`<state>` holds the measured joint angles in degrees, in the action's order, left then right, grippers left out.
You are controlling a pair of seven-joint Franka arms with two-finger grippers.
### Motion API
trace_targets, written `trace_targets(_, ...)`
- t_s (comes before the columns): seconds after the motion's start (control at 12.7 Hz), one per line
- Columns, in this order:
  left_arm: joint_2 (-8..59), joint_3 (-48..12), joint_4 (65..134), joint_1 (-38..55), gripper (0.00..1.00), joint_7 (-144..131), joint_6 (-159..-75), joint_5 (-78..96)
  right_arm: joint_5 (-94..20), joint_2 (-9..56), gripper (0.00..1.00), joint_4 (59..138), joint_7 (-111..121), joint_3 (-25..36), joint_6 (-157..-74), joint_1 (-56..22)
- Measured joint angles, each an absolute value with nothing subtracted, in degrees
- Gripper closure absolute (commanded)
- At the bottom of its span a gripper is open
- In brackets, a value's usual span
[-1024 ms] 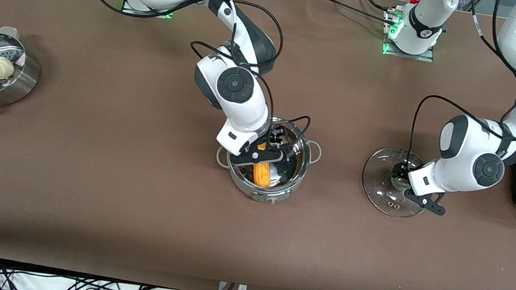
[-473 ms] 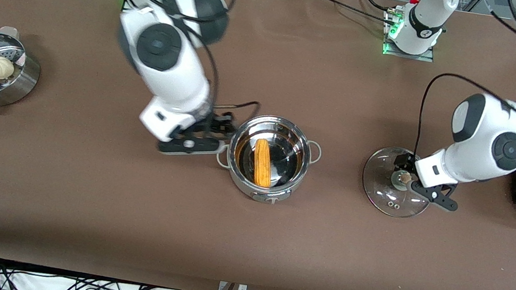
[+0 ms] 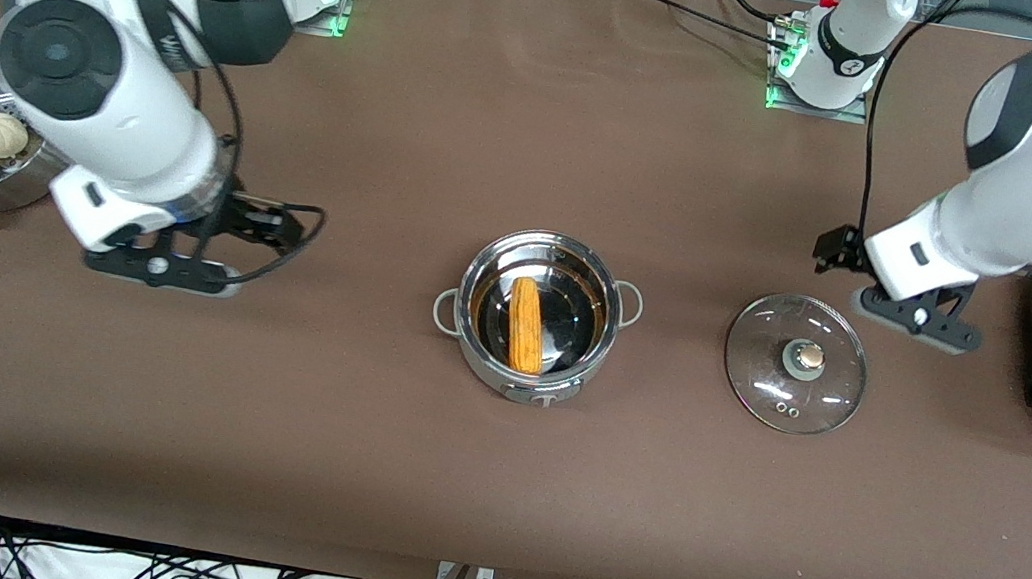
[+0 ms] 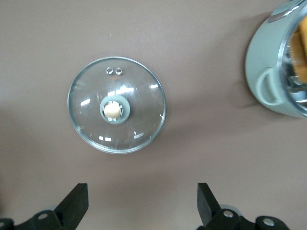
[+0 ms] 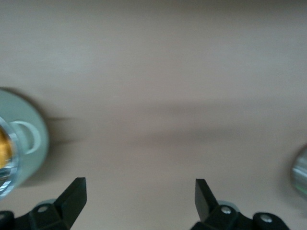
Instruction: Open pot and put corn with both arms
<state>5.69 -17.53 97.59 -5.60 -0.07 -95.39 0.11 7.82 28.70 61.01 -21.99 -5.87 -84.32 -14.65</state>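
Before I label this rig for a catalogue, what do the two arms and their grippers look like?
Both arms are glossy white shells with black joint sections and round dark grey caps, black cables looping alongside. The left gripper and right gripper are black, flat bars with two wedge-shaped fingers. Green lights glow at both bases.

Both arms [image 3: 112,112] have glossy white shells with black joint bands and round black end caps, thin black cables looping along the links, green lights glowing at the base plates, and flat black two-finger grippers [image 3: 916,320] with small silver screws at the finger mounts.
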Motion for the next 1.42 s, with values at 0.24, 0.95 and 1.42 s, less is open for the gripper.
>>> trace_targets(0.24,4.7,-18.1,89.5,-5.7,0.0,-4.5,-86.5,0.1,7.8,22.6,0.0,67.0,-12.6,-4.4,-84.8,-7.8)
trace_targets(0.95,0.5,-5.0,89.4,0.1,0.0,-5.4,-87.9,0.8,4.3,6.3,0.0,87.3,-9.2,-5.4,-91.3,1.4)
trace_targets(1.42,-3.6,-2.2,96.5,1.5,0.0,-5.4,-93.1,0.8,2.3,1.3,0.0,90.0,-8.4,-4.0,-87.7,2.5)
